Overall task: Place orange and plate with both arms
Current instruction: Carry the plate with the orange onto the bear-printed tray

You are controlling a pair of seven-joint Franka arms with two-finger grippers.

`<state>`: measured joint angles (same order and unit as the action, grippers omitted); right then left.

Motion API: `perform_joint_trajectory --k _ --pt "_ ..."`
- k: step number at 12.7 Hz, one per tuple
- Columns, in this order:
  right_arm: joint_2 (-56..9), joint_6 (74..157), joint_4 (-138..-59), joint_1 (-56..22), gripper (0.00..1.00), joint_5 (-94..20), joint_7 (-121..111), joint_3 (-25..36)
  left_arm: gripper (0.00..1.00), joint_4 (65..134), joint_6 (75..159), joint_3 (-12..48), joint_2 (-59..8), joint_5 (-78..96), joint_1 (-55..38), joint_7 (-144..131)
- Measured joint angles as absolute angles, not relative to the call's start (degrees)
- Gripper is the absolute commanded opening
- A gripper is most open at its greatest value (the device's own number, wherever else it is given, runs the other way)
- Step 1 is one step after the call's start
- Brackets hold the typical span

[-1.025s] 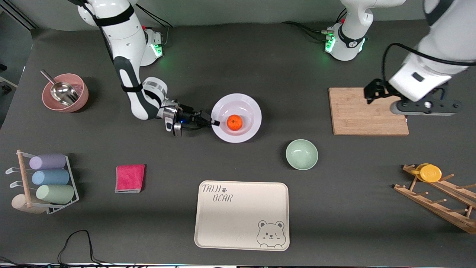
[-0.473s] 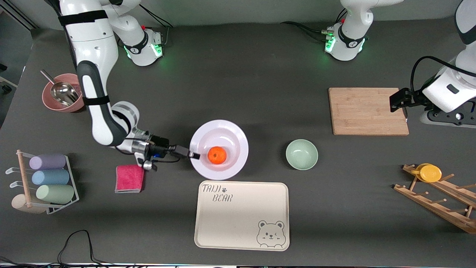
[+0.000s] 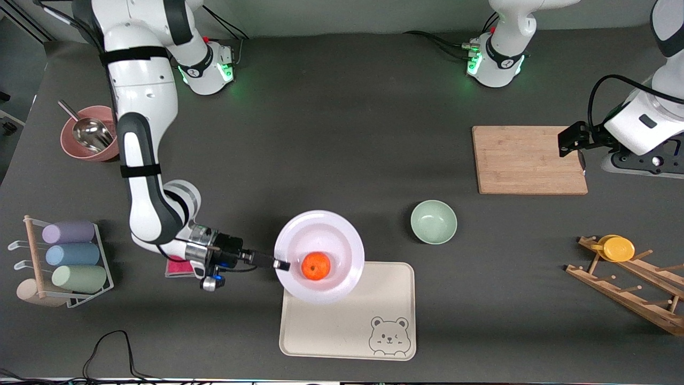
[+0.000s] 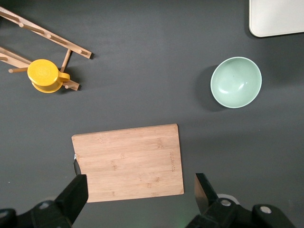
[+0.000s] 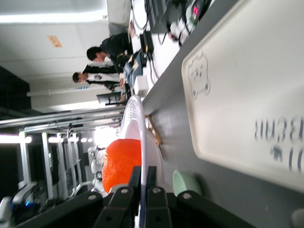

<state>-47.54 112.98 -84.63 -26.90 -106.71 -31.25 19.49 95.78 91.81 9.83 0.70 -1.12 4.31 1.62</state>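
Right hand is clenched on the rim of the plate, holding it in the air over the corner of the cream tray nearest the pink cloth. The orange sits in the plate's well. In the right wrist view the plate rim runs between the closed fingers, orange just beside them. Left hand waits, released, fingers spread over the wooden board; green bowl rests on the bench near the tray.

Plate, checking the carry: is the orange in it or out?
In: the orange sits inside the plate, over the tray.
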Motion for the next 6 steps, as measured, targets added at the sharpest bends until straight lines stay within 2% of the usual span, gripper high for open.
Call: perform_joint_trajectory --k 6 --pt "-64.17 124.09 -64.18 -25.82 0.0 -110.49 -29.5 17.6 1.0 95.89 91.82 9.87 0.72 -1.1 4.29 1.62"
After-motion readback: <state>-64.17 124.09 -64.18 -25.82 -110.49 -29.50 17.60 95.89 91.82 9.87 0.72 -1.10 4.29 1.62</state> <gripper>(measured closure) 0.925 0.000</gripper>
